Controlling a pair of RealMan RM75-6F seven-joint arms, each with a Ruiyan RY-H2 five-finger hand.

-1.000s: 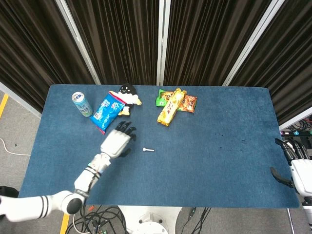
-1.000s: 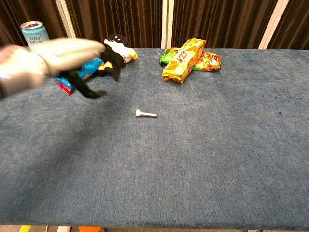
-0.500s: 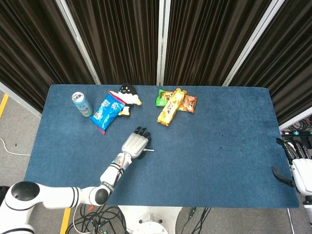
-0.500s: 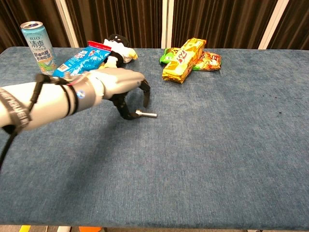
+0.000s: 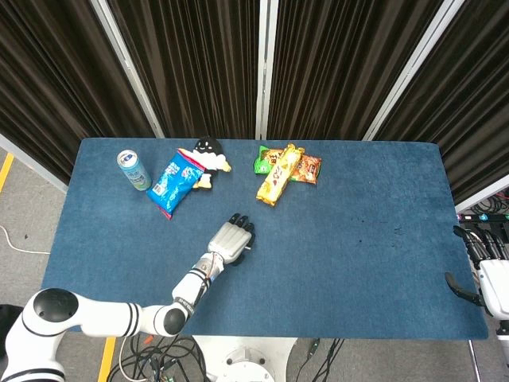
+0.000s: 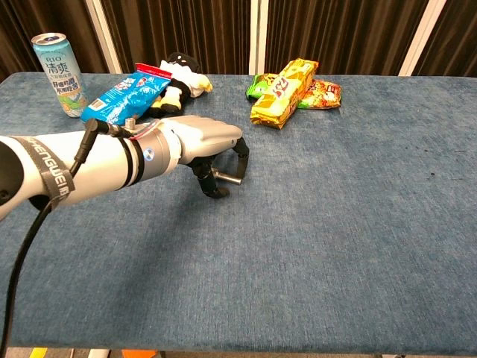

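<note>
The left hand (image 6: 200, 145) reaches over the middle of the blue table (image 6: 358, 224) with its dark fingers (image 6: 240, 158) curled down around the small metal bolt (image 6: 226, 176). The bolt lies on the cloth between thumb and fingertips, which close around it; whether it is lifted cannot be told. From above, the same left hand (image 5: 230, 239) covers the bolt only partly.

At about 10 o'clock from the hand lies the blue snack bag (image 6: 123, 93), with the black-and-white plush toy (image 6: 179, 74) just beside it at 11 o'clock. Further out at 10 o'clock stands the drink can (image 6: 59, 63), upright. At about 1 o'clock, near the far edge, the yellow snack packet (image 6: 282, 92) lies over a green one (image 6: 258, 83) and an orange one (image 6: 320, 93).

The right hand (image 5: 487, 274) hangs off the table's right edge, at 3 o'clock, well apart, fingers loose and holding nothing.
</note>
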